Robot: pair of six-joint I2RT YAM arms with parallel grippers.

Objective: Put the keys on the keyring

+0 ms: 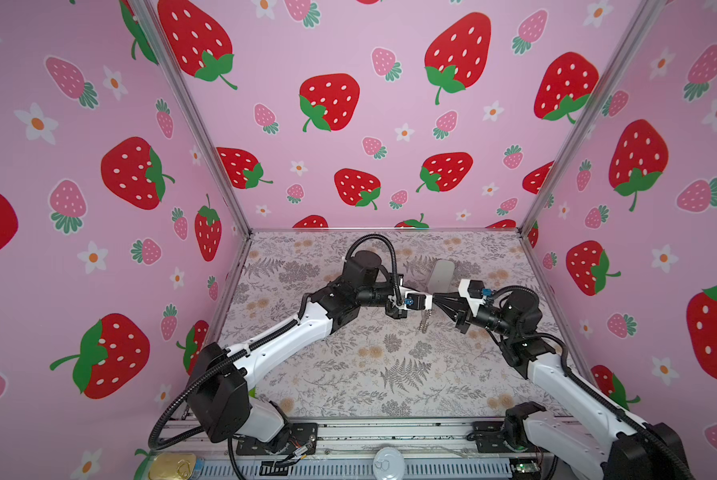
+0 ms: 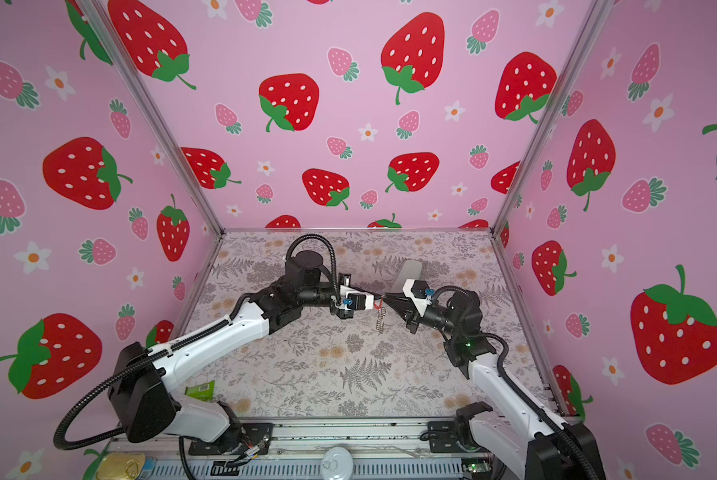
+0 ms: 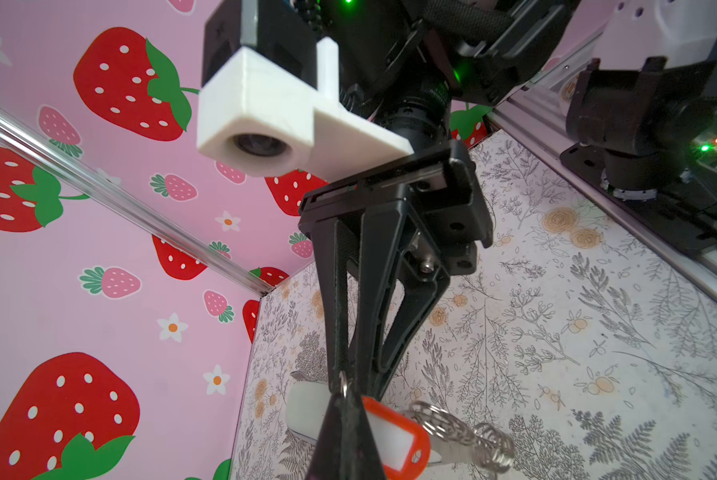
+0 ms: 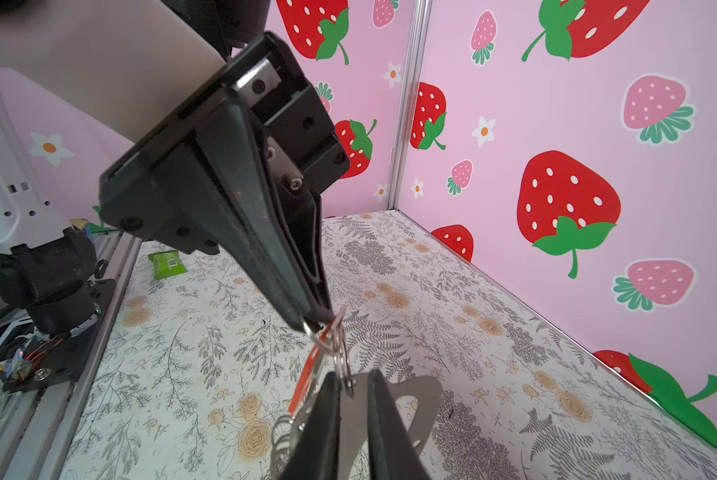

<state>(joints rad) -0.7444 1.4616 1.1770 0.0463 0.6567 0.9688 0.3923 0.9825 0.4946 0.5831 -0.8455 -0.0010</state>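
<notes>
Slippage is the risk — left fingers (image 4: 261, 266) clamp the keys (image 3: 394, 440), right fingers (image 4: 384, 432) are closing on a thin ring of the keyring (image 3: 460, 432), both mid-air above the tabletop (image 1: 348, 374), so any twist could drop either.

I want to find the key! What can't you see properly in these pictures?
- Metal key: not visible in the left wrist view, perhaps behind the left gripper; only its red tag shows.
- Grey strap: right wrist view, partly behind the right gripper, cut by the bottom edge.
- Rings: too small in both top views.
</notes>
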